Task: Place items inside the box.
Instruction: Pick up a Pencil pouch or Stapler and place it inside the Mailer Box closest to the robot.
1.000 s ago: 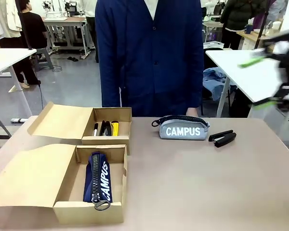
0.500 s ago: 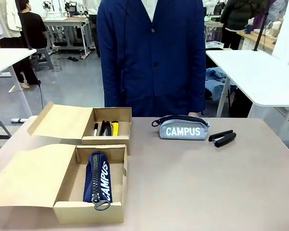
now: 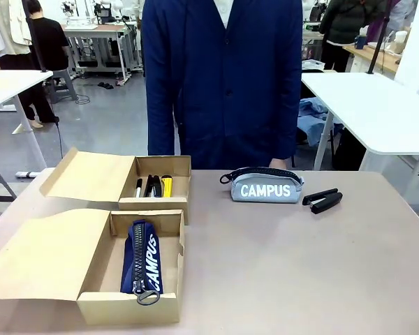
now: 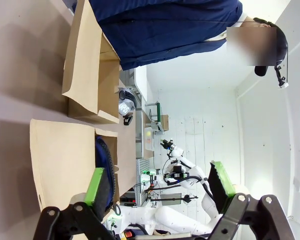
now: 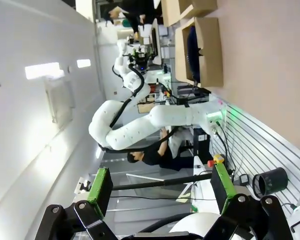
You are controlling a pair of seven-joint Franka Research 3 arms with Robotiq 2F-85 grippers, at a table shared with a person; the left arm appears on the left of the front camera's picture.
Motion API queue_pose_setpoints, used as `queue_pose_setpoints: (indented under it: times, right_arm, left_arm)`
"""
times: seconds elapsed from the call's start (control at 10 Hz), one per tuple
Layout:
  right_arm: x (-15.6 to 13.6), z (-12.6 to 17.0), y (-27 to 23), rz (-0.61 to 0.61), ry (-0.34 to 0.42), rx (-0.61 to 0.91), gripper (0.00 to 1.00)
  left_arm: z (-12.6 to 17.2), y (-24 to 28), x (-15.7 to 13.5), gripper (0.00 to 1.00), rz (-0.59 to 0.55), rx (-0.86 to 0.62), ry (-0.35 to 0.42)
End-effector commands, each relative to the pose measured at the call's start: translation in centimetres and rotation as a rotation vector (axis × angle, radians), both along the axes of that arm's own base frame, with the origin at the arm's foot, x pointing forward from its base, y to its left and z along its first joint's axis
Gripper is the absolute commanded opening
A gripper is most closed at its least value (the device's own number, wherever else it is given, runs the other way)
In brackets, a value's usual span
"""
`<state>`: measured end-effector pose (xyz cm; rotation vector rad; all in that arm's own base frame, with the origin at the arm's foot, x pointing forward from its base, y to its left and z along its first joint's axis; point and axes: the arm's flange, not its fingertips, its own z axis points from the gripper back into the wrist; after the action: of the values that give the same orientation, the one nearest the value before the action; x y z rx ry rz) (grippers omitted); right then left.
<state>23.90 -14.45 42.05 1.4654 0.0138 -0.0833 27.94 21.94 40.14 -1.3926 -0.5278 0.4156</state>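
We look along the black two-finger right gripper [image 5: 160, 184], its green pads [image 5: 100, 185] spread wide on nothing. Beyond, a white robot arm [image 5: 140, 122] bends beside the tan table [image 5: 270, 65], where an open brown cardboard box [image 5: 210, 55] holds a navy-blue pencil case [image 5: 192, 47].

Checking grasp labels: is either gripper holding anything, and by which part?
Nothing is held: the left gripper and right gripper are both open and empty.

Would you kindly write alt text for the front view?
Two open cardboard boxes sit left on the table: the near box holds a navy-blue CAMPUS pencil case, the far box a marker pen and a utility knife. A grey CAMPUS pencil case and a black stapler lie outside them, before a person in a blue coat.
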Motion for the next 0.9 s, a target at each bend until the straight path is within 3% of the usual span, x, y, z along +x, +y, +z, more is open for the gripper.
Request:
queue_pose_setpoints:
  times: [0.0, 0.8]
  right_arm:
    - [-0.44, 1.35, 0.28, -0.003, 0.012, 0.001, 1.0]
    - [-0.44, 1.35, 0.28, -0.003, 0.012, 0.001, 1.0]
  left_arm:
    - [-0.07, -0.46, -0.3, 1.0, -0.001, -0.003, -0.026]
    - [-0.07, -0.46, -0.3, 1.0, -0.001, -0.003, -0.026]
